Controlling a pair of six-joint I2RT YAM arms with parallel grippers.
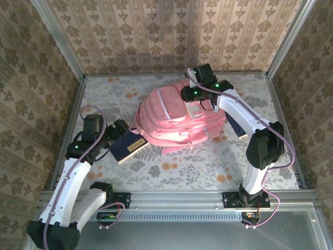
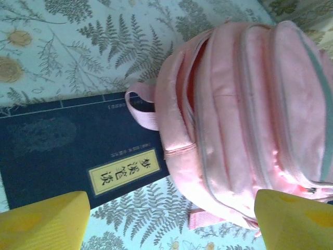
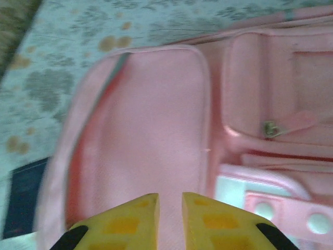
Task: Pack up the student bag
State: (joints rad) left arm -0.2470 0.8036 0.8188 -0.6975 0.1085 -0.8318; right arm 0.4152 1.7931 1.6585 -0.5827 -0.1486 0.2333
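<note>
Perhaps a snag at the bag's mouth

The student bag [image 1: 177,117] lay mid-tabletop [image 1: 182,172], its unzipped mouth facing a dark blue book [image 1: 128,146] just beside it. Left jaws hung wide and empty above both; right jaws, barely parted, gripped nothing over the bag. Unheld, that floppy mouth could sag shut against the book.

Left arm [image 1: 65,182] and right arm [image 1: 242,112]: white links, black joints, lilac cables [image 1: 53,200], green lights [image 1: 195,92]. Left hand [image 2: 166,224] and right hand [image 3: 170,219] have yellow fingers [image 2: 44,221].
</note>
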